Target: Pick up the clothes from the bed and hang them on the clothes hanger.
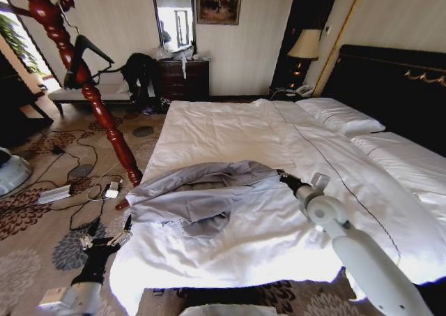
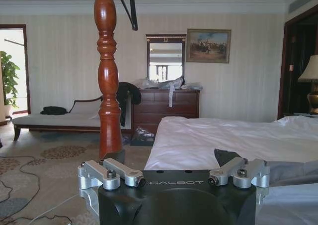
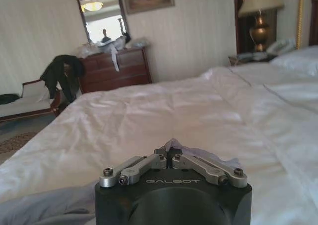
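the light grey-blue long-sleeved shirt (image 1: 198, 190) of thin soft fabric lies crumpled across the near end of the wide bed (image 1: 230, 131) with white sheets, close to the bed's left edge. the right gripper (image 1: 284, 178) is raised above the sheet at the shirt's right end; in the right wrist view its fingers (image 3: 164, 158) are drawn together, pinching a small fold of the grey-blue fabric (image 3: 186, 149). the left gripper (image 1: 106, 239) hangs beside the bed over the patterned carpet (image 1: 42, 250), its jaws spread wide and holding nothing, as the left wrist view confirms (image 2: 174, 178). the slim black hanger (image 1: 87, 54) hangs on the glossy dark-red turned-wood coat stand (image 1: 90, 96), which stands on the carpet left of the bed, well apart from the shirt.
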### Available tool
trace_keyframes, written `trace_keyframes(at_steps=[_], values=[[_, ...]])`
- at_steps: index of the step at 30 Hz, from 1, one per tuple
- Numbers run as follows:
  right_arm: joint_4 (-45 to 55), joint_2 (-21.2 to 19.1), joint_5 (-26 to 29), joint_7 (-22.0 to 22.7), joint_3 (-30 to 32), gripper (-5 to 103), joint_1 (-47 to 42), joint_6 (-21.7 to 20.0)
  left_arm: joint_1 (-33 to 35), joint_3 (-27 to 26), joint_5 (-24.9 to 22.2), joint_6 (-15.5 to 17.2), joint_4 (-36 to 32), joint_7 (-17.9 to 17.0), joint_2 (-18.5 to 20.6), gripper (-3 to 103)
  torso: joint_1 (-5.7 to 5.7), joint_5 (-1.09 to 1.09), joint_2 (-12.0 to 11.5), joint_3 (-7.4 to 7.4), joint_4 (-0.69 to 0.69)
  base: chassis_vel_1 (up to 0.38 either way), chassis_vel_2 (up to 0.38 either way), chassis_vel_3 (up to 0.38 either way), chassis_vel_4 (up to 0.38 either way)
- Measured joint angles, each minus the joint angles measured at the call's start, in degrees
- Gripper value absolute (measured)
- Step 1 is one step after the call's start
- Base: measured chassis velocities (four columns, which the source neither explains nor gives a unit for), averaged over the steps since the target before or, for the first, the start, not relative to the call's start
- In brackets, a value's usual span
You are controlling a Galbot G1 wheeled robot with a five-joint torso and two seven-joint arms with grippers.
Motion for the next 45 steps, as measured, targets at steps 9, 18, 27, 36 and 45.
trace_keyframes(at_steps=[9, 18, 27, 36, 45], values=[[5.64, -8.9, 6.87, -1.15, 2.61, 0, 4.13, -1.18, -0.35, -0.84, -1.14, 0.22, -1.48, -0.27, -0.21, 100, 0.0, 0.0, 0.0, 0.0, 0.0, 0.0, 0.0, 0.0, 0.0], [6.02, -16.0, 9.0, -5.68, 3.31, 0, 14.63, 0.46, 0.07, -3.51, -3.96, 0.26, -2.27, -0.27, 0.68, 100, 0.0, -0.01, 0.0, 0.0, 0.0, 0.0, 0.0, 0.0, 0.0], [4.16, -18.44, 17.79, -7.06, -2.89, 0, 35.72, 0.71, -1.0, -3.72, -4.67, 0.9, -3.1, -0.56, 0.77, 100, 0.0, -0.01, 0.0, 0.0, 0.0, 0.0, 0.0, 0.0, 0.0], [3.92, -13.9, 25.88, -7.07, -16.62, 0, 58.08, 1.3, -1.2, -3.65, -4.74, 0.95, -3.31, -0.74, 0.25, 100, 0.0, -0.02, 0.0, 0.01, -0.01, 0.0, 0.0, 0.0, 0.0], [1.04, 0.76, 29.63, -3.55, -30.4, 0, 75.34, 1.9, -0.22, -6.09, -6.71, 0.6, -2.79, -0.79, -0.31, 100, 0.01, -0.04, 0.0, 0.01, 0.02, 0.0, 0.0, 0.0, 0.0]])
